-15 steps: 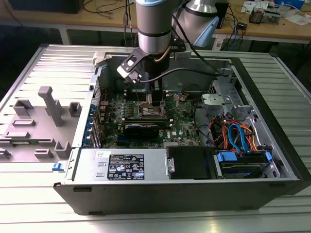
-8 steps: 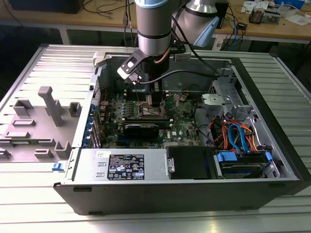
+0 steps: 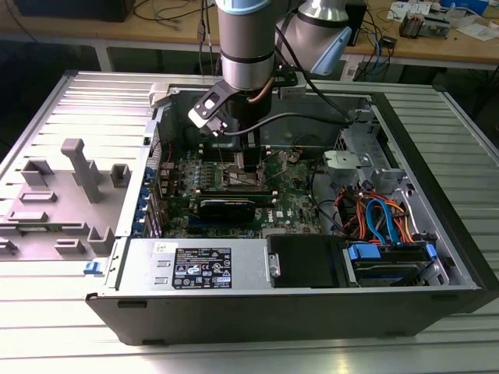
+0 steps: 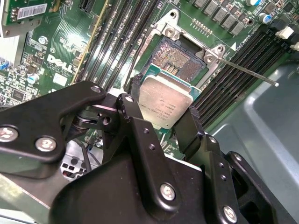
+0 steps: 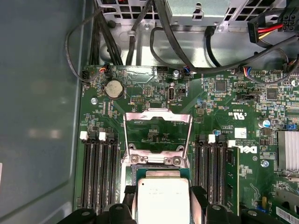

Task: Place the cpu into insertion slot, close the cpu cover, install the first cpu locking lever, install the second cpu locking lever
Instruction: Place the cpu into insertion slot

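We are viewing an open computer case (image 3: pixel 312 312) lying on the tabletop (image 3: pixel 234 354), with a moulded fixture (image 3: pixel 62 195) lying beside it at the exterior view's left. Inside the case, the motherboard (image 3: pixel 296 210) is sitting toward the exterior view's left, with the drive bay (image 3: pixel 390 257) at its right. The pincer (image 4: pixel 164 105) is reaching down into the case and clasping the cpu (image 4: pixel 166 100) by two opposite edges, over part of the insertion slot (image 4: pixel 180 58). We are finding the cpu cover (image 5: pixel 157 116) swung open on the slot's side away from the pincer, and memory slots (image 5: pixel 98 172) flanking the socket on both sides.
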